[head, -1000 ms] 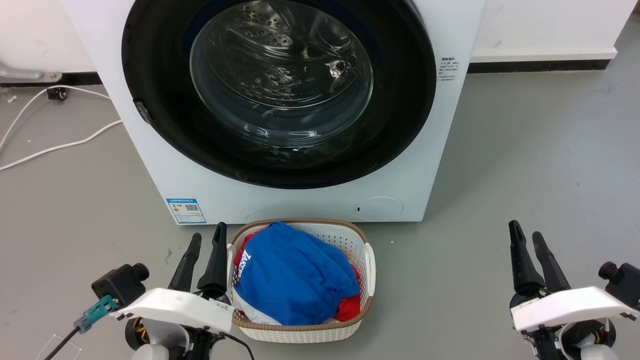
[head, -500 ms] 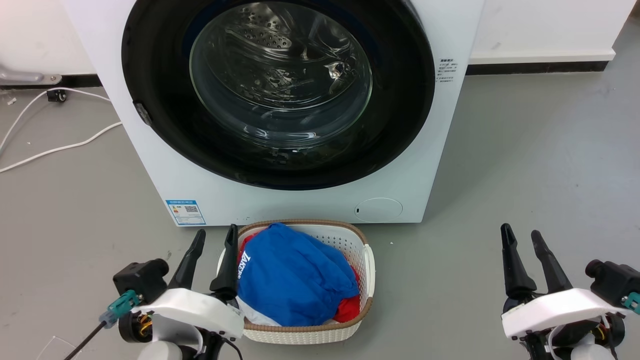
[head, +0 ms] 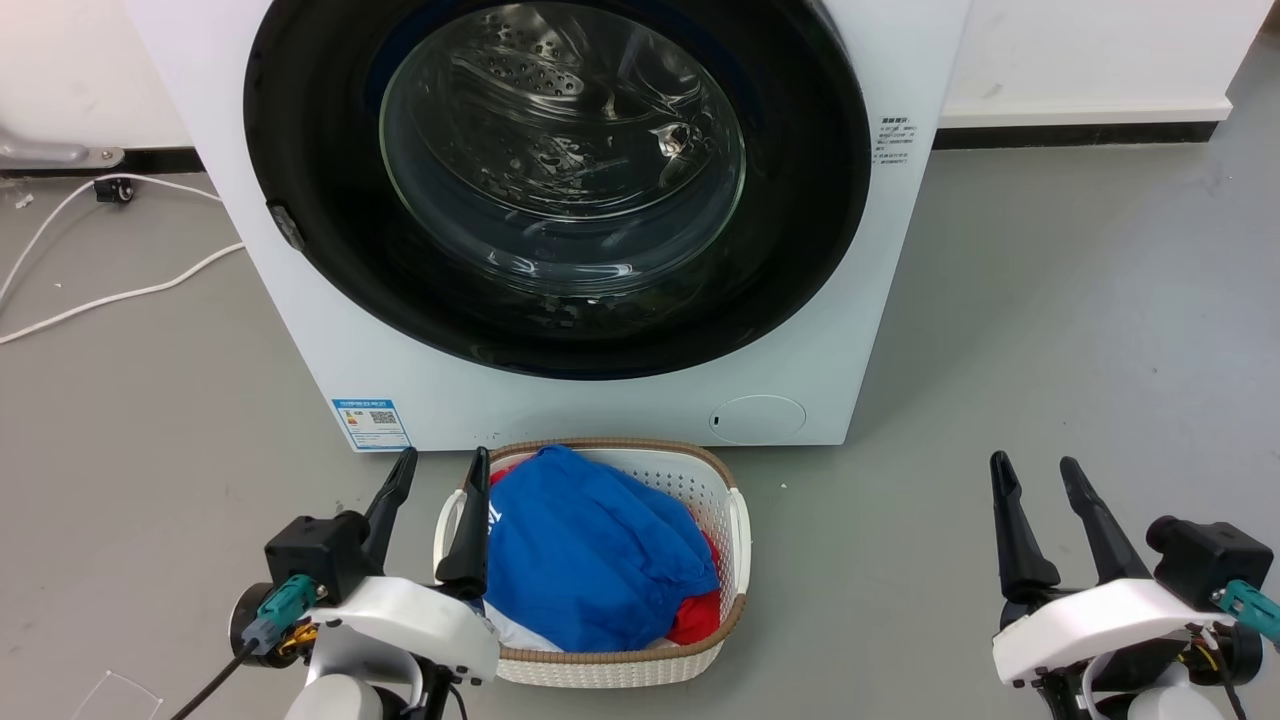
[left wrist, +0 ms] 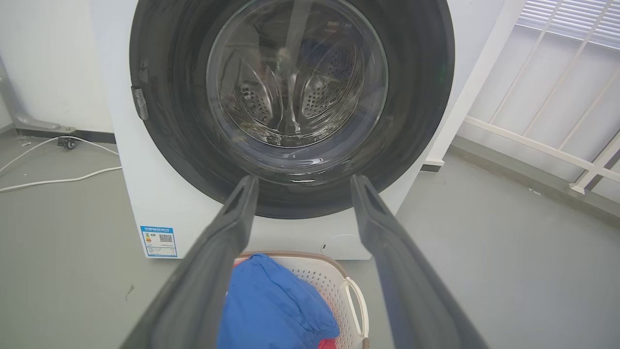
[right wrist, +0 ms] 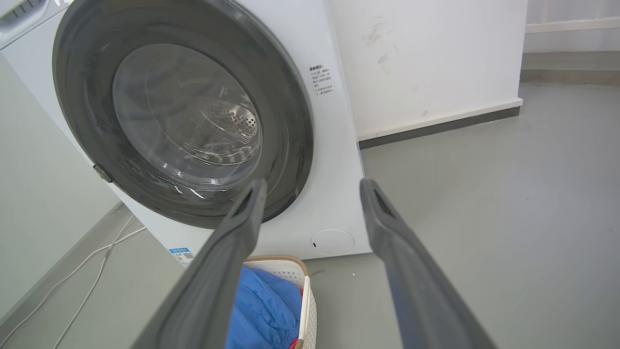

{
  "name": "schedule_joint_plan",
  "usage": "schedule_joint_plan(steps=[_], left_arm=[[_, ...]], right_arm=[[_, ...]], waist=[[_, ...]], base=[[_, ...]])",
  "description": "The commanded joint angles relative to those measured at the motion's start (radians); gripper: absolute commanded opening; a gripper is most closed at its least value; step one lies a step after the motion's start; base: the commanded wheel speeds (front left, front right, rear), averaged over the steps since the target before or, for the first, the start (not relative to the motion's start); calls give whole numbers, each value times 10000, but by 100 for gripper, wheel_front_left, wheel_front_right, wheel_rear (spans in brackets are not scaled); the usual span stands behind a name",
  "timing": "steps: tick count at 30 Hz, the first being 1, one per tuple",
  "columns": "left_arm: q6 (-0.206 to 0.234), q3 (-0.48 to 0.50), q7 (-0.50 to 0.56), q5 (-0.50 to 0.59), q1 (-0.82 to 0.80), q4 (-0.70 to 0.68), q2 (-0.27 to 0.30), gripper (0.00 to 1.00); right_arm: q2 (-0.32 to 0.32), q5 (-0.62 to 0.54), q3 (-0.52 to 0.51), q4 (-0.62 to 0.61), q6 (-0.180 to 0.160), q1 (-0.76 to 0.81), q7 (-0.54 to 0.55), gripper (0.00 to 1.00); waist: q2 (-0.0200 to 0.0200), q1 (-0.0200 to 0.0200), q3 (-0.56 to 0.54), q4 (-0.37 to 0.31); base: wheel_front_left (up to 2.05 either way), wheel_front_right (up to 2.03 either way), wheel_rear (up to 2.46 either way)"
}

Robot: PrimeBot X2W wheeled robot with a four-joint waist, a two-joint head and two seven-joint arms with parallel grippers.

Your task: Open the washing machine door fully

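2 splayed grippers, left and right, face the closed door.

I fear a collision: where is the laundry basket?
In the head view, the laundry basket stands on the floor before the washing machine, beside the left gripper.

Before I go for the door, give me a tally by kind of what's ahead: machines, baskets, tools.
Washing machine: 1
Laundry basket: 1
Tools: 2, the left tool and the right tool
Total: 4
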Motion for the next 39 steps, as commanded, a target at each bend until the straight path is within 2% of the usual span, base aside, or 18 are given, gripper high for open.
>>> schedule_joint_plan(steps=[1, 15, 22, 39], left_arm=[[86, -109, -111, 330, -211, -49, 129, 100], [158, -345, -395, 1256, -287, 241, 213, 100], [55, -334, -575, 1708, -283, 430, 152, 100], [-259, 183, -855, 2297, -279, 868, -231, 100]], right_arm=[[3, -366, 34, -118, 18, -100, -87, 100], [6, -1569, 45, -181, 20, 30, -115, 100], [9, -2036, 81, -140, 22, 59, -203, 100], [13, -2146, 93, 98, 15, 76, -583, 100]], waist=[[0, -1, -3, 2], [0, -1, -30, -8], [0, -1, -40, -12], [0, -1, -53, -36]], base=[[0, 0, 0], [0, 0, 0], [0, 0, 0], [0, 0, 0]])
